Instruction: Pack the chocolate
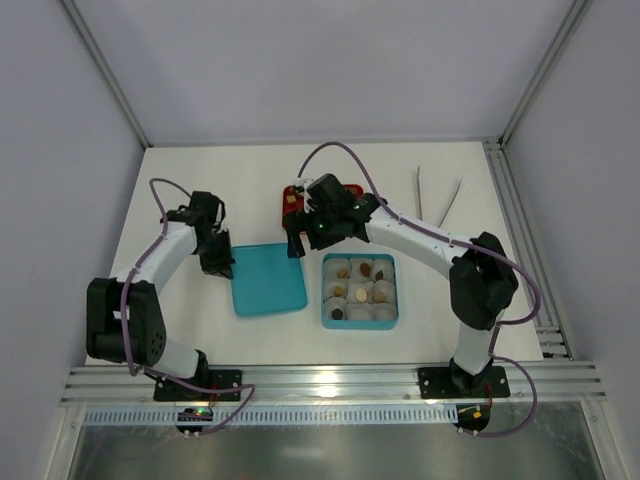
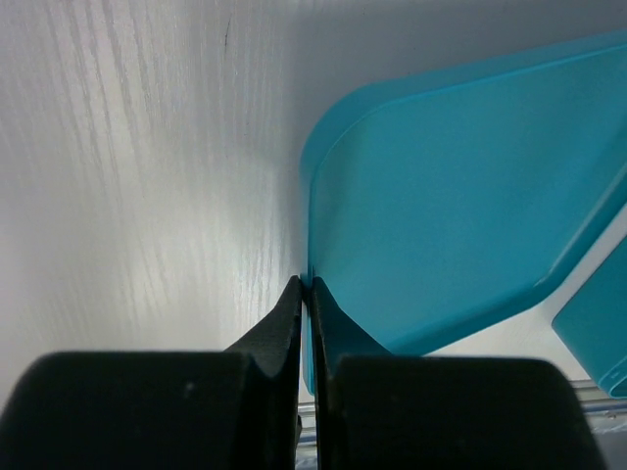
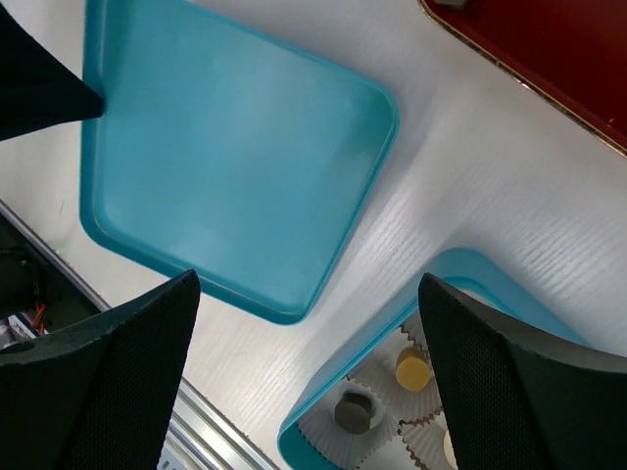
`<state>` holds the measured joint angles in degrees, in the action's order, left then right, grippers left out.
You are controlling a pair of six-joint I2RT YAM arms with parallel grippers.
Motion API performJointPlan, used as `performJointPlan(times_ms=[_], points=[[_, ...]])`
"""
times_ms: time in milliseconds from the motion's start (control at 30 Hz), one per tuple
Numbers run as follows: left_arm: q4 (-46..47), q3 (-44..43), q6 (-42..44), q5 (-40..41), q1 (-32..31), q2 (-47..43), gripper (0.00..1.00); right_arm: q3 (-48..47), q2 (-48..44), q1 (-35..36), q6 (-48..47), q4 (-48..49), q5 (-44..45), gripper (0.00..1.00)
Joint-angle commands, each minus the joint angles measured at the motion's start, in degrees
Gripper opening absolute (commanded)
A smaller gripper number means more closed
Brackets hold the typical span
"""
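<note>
Grips the thin rim of the lid with the left tool, fingers pressed together on it, one inside and one outside. Holds the right tool wide open above the table, with nothing between the fingers. Below this tool: a lid corner at one finger, the box at the other. In the box, chocolate in paper cups. Beyond the tool, the red tray.

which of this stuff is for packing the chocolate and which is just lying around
For the job: chocolate, teal box with paper cups, teal lid in the left gripper, red tray.
Lying about: two tweezers at the far right.
</note>
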<state>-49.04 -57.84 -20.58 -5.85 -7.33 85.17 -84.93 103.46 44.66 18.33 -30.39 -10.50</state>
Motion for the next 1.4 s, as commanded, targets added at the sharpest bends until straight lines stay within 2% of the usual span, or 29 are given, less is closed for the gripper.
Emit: performJointPlan(times_ms=[0,300,600,1133,1167,1367], points=[[-1.15,-1.57,0.01,-3.02,1.70,-3.07,0.00,-3.75,2.52,0.86,0.22,-1.16,1.01,0.92],[0.60,0.36,-0.60,-6.63,4.52,-4.83,0.00,-6.21,9.03,1.30,0.48,0.07,1.01,0.88],[1.66,1.33,-0.78,-9.01,5.75,-5.36,0.00,-5.61,14.05,-1.94,2.50,7.53,-11.20,0.82],[2.28,1.15,-1.31,-12.08,7.07,-6.15,0.00,-5.16,16.42,-4.67,5.14,12.46,-21.13,0.81],[2.19,1.07,-1.31,-12.34,8.72,-6.24,0.00,-5.16,16.51,-4.76,5.14,12.64,-21.14,0.81],[2.28,0.80,-1.66,-13.66,9.71,-7.20,0.00,-5.78,16.69,-4.94,5.32,12.64,-23.33,0.81]])
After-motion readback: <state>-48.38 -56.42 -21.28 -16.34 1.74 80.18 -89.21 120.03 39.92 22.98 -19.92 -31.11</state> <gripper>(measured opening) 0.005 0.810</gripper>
